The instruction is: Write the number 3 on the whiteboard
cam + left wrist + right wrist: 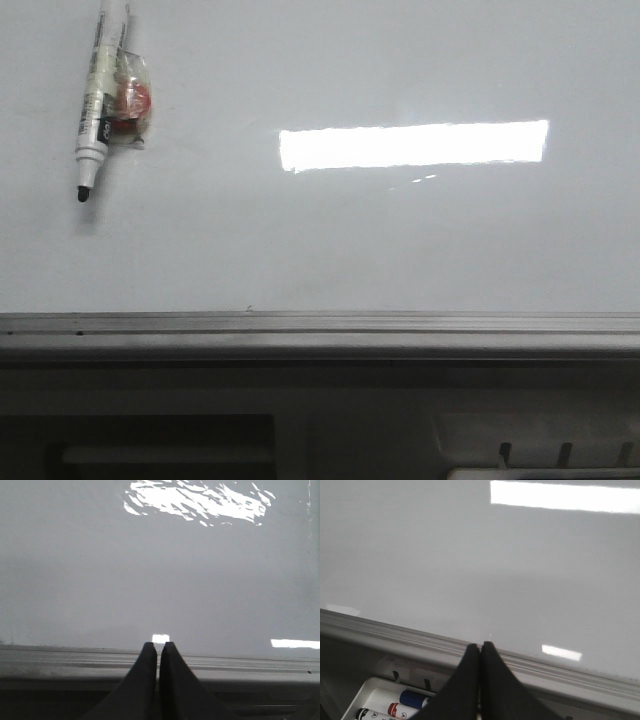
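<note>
Our left gripper (158, 647) is clenched on nothing, fingertips over the whiteboard's (400, 250) grey edge strip (320, 322). Our right gripper (480, 647) is likewise pinched empty, above a tray of markers (395, 705). We see no 3 on the board; a pen (95, 105) lies at its far left.

Only the fingers of each arm show, and only through the wrist cameras. The left gripper (158, 647) has two matte black fingers (142, 680), broad at the base and curving inward to narrow, rounded tips. The right gripper (480, 647) looks the same: two plain black fingers (497, 685) with smooth flared sides, no markings, screws or cables that I can make out.
</note>
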`<state>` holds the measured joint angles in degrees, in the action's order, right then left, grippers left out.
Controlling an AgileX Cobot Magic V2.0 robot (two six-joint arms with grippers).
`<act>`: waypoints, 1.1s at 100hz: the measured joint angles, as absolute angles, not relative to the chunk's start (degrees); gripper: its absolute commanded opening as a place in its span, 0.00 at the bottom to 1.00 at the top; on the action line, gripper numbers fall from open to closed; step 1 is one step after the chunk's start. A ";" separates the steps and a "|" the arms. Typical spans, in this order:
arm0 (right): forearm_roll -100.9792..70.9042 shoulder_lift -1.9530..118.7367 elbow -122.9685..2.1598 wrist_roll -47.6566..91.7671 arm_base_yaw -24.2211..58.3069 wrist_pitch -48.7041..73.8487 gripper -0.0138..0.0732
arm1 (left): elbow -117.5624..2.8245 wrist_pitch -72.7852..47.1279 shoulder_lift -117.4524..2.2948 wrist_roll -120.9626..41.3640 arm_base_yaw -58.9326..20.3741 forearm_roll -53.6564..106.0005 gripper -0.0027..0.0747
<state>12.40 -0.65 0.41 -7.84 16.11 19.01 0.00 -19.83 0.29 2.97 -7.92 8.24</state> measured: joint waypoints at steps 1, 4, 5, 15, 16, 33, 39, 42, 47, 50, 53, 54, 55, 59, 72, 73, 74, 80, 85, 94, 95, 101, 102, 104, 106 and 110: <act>12.40 -0.65 0.41 -7.84 16.11 19.01 0.09 | 0.00 -19.83 0.29 2.97 -7.92 8.24 0.01; 12.40 -0.65 0.41 -7.84 16.11 19.01 0.09 | 0.00 -19.83 0.29 2.97 -7.92 8.24 0.01; 12.40 -0.65 0.41 -7.84 16.11 19.01 0.09 | 0.00 -19.83 0.29 2.97 -7.92 8.24 0.01; 12.40 -0.65 0.41 -7.84 16.11 19.01 0.09 | 0.00 -19.83 0.29 2.97 -7.92 8.24 0.01; 12.40 -0.65 0.41 -7.84 16.11 19.01 0.09 | 0.00 -19.83 0.29 2.97 -7.92 8.24 0.01; 12.40 -0.65 0.41 -7.84 16.11 19.01 0.09 | 0.00 -19.83 0.29 2.97 -7.92 8.24 0.01; 12.40 -0.65 0.41 -7.84 16.11 19.01 0.09 | 0.00 -19.83 0.29 2.97 -7.92 8.24 0.01; 12.40 -0.65 0.41 -7.84 16.11 19.01 0.09 | 0.00 -19.83 0.29 2.97 -7.92 8.24 0.01; 12.40 -0.65 0.41 -7.84 16.11 19.01 0.09 | 0.00 -19.83 0.29 2.97 -7.92 8.24 0.01; 12.40 -0.65 0.41 -7.84 16.11 19.01 0.09 | 0.00 -19.83 0.29 2.97 -7.92 8.24 0.01; 12.40 -0.65 0.41 -7.84 16.11 19.01 0.09 | 0.00 -19.83 0.29 2.97 -7.92 8.24 0.01; 12.40 -0.65 0.41 -7.84 16.11 19.01 0.09 | 0.00 -19.83 0.29 2.97 -7.92 8.24 0.01; 12.40 -0.65 0.41 -7.84 16.11 19.01 0.09 | 0.00 -19.83 0.29 2.97 -7.92 8.24 0.01; 12.40 -0.65 0.41 -7.84 16.11 19.01 0.09 | 0.00 -19.83 0.29 2.97 -7.92 8.24 0.01; 12.73 -0.65 0.41 -7.84 16.11 19.13 0.09 | 0.00 -19.83 0.29 2.97 -7.92 8.24 0.01; 12.73 -0.65 0.41 -7.84 16.11 19.13 0.09 | 0.00 -19.83 0.29 2.97 -7.92 8.24 0.01; 12.73 -0.65 0.41 -7.84 16.11 19.13 0.09 | 0.00 -19.83 0.29 2.97 -7.92 8.24 0.01; 12.78 -0.65 0.41 -7.84 16.11 19.13 0.09 | 0.00 -19.83 0.29 2.97 -7.92 8.24 0.01; 12.78 -0.65 0.41 -7.84 16.11 19.13 0.09 | 0.00 -19.83 0.29 2.97 -7.92 8.24 0.01; 12.91 -0.65 0.41 -7.84 16.11 19.22 0.09 | 0.00 -19.83 0.29 2.97 -7.92 8.24 0.01; 12.91 -0.65 0.41 -7.84 16.11 19.22 0.09 | 0.00 -19.83 0.29 2.97 -7.92 8.24 0.01; 13.44 -0.65 0.41 -7.84 16.04 19.08 0.09 | 0.00 -19.83 0.29 2.97 -7.92 8.24 0.01; 13.58 -0.65 0.41 -7.84 15.94 19.07 0.09 | 0.00 -19.83 0.29 2.97 -7.92 8.10 0.01; 13.85 -0.65 0.41 -7.84 15.98 18.77 0.09 | 0.00 -19.83 0.29 2.97 -7.92 7.73 0.01; 14.16 -0.65 0.41 -7.84 15.87 18.42 0.09 | 0.00 -19.83 0.29 2.97 -7.92 7.24 0.01; 14.33 -0.65 0.41 -7.84 15.79 17.30 0.09 | 0.00 -19.61 0.29 2.86 -7.92 6.77 0.01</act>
<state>14.33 -0.65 0.41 -7.84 15.79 17.30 0.00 -19.61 0.29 2.86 -7.92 6.77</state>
